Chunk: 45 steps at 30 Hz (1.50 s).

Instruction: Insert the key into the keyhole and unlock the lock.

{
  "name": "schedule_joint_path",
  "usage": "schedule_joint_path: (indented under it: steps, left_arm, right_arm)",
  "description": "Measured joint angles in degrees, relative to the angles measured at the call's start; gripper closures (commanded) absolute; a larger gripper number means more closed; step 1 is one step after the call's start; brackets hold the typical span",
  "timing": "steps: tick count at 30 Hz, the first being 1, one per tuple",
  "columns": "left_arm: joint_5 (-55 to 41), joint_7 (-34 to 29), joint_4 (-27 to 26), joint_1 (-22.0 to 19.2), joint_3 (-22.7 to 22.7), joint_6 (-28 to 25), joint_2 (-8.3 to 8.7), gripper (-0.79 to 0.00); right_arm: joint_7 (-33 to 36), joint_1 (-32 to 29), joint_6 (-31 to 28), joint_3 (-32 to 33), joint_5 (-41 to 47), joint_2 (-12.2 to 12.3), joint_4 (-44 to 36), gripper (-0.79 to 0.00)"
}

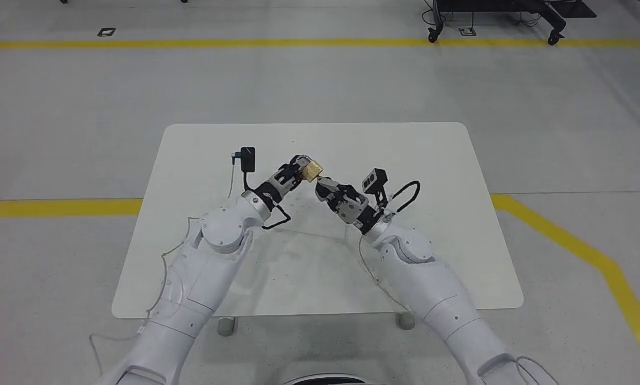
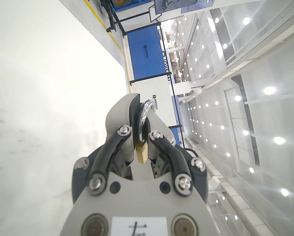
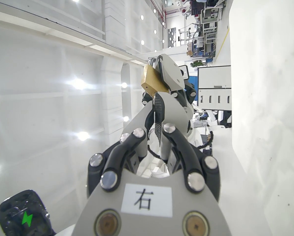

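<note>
Where the two arms meet above the middle of the white worktop (image 1: 440,185), well apart from each of its edges, the left gripper (image 2: 143,104) is clenched on the lock (image 2: 142,152), holding it off the surface. Just beside the lock's brass body, the right gripper (image 3: 156,96) has its fingers pressed together; whether the key sits between them I cannot tell.

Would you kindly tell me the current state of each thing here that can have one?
brass padlock: held up in the air, not resting on anything.
shackle: clamped between the fingers; appears closed into the body.
left pincer: shut on the shackle.
right pincer: shut, tips close by the padlock's keyhole end.
</note>
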Motion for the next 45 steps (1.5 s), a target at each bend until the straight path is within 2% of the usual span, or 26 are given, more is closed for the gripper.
schedule_joint_path:
  steps: [15,24,40,41,43,45]
  left_arm:
    - [-0.26,-0.66,-0.12,0.32,-0.49,-1.99,-0.02,0.0]
    - [-0.01,-1.38,-0.09,0.42,-0.65,-3.93,0.0,0.0]
    - [1.23,-1.69,-0.57,0.86,-1.23,-7.33,0.17,0.0]
    - [1.23,-1.71,-0.59,0.89,-1.28,-7.38,0.18,0.0]
    - [1.46,-1.81,-0.66,0.91,-1.3,-7.53,0.2,0.0]
    - [1.97,-1.99,-0.76,0.94,-1.15,-7.88,0.21,0.0]
  right_arm:
    - [13.71,3.2,9.19,1.65,12.98,-0.29,6.86,0.0]
    - [20.76,5.03,13.02,1.74,16.92,-0.52,10.64,0.0]
    - [24.59,6.78,14.8,1.62,19.44,-1.0,14.29,0.0]
    - [25.06,6.79,14.85,1.67,19.76,-1.02,14.38,-0.209]
    - [25.66,6.89,14.72,1.84,20.1,-1.04,14.74,-0.785]
    - [25.7,6.94,14.21,1.99,20.24,-1.07,14.94,-0.785]
